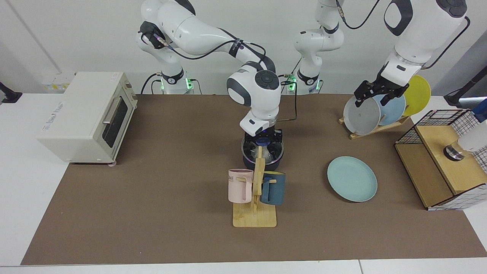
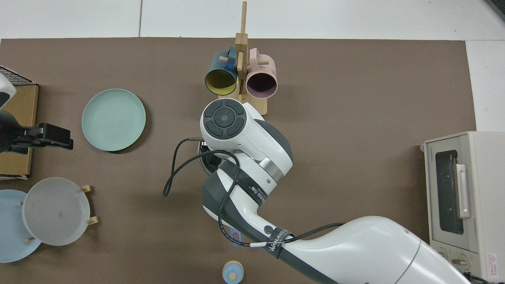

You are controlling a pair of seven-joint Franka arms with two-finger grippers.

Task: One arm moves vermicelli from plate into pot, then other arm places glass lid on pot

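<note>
- Right end effector clamps the blue knob of the glass lid, straight down over the pot: knob grip keeps the lid level, rim looks seated or nearly so.
- Vermicelli shows pale through the glass, inside the pot.
- Light teal plate lies bare on the tabletop, so the transfer looks finished.
- Left end effector waits high by the plate rack, fingers spread, clear of the pot.
- Mug stand sits just in front of the pot, partly hiding it.

Two arms, two mugs, four plates, one pot, one toaster oven
</note>
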